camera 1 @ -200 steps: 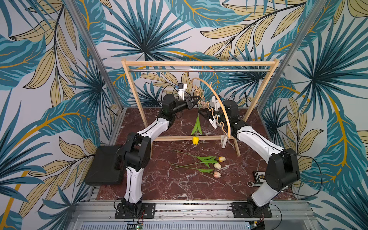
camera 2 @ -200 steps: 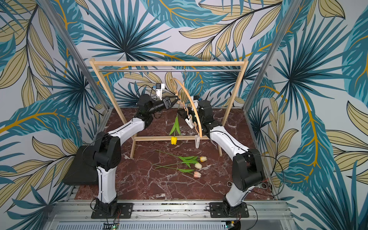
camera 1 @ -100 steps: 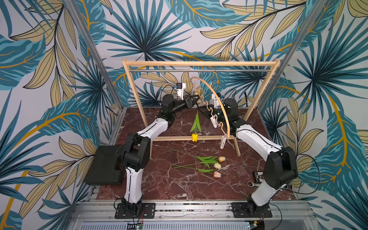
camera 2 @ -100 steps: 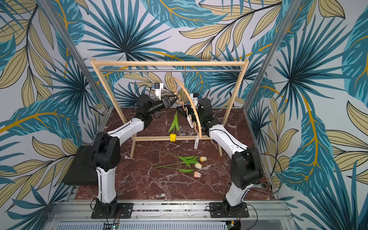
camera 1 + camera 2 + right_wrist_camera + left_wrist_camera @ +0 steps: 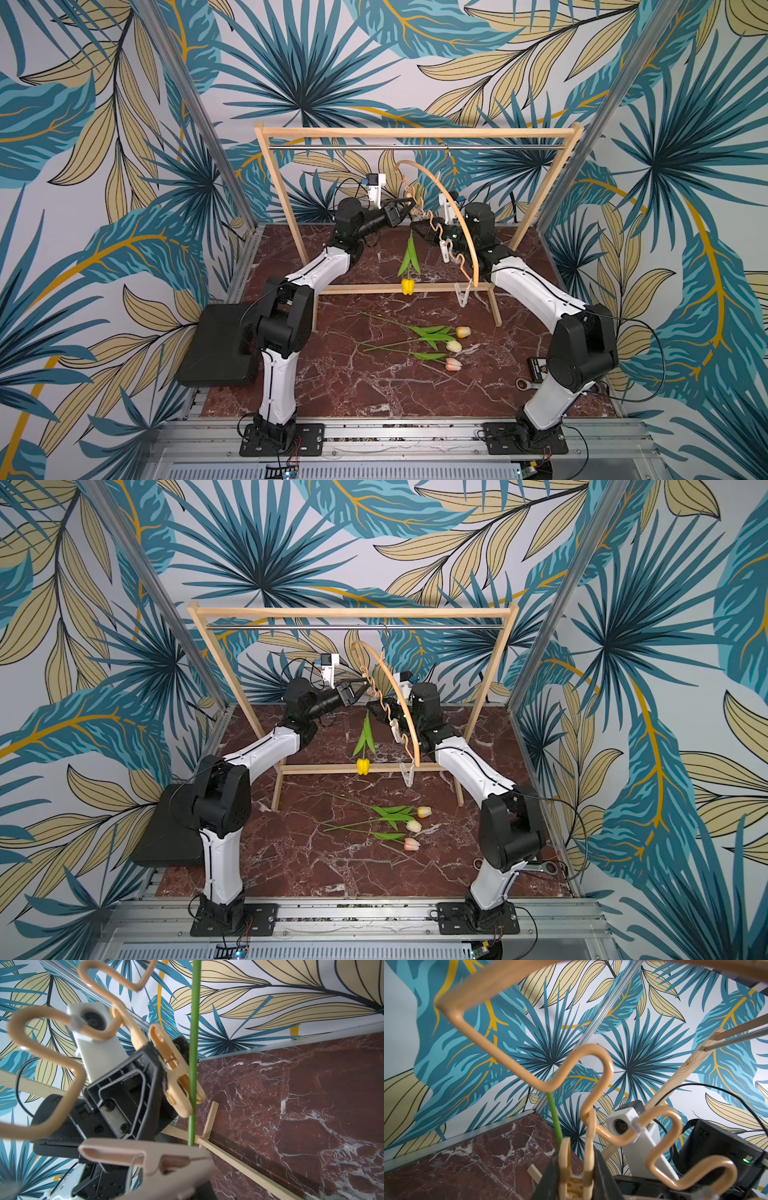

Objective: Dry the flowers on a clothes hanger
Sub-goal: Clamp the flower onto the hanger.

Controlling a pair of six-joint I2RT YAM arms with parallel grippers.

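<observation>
The yellow tulip [image 5: 407, 286] hangs head down under the clothes hanger [image 5: 473, 257].
In both top views the hanger hangs on the rack rail [image 5: 332, 147] and three tulips [image 5: 432, 337] lie on the table [image 5: 332, 386]. Both arms reach up, the right gripper [image 5: 417, 227] pinching the yellow tulip's stem. Left wrist: the left gripper [image 5: 577, 1178] squeezes a tan clip [image 5: 588, 1153]. Right wrist: the stem [image 5: 193, 1043] sits in that clip's mouth.

Both my arms same build: left arm [image 5: 320, 270], right arm [image 5: 528, 282], white link shells, chunky black joint housings, thin black cable along each. Black screwed base plates [image 5: 309, 438] at 6 o'clock. White camera bracket [image 5: 377, 185] per wrist. I see a green light [image 5: 746, 1160] on right wrist housing.
</observation>
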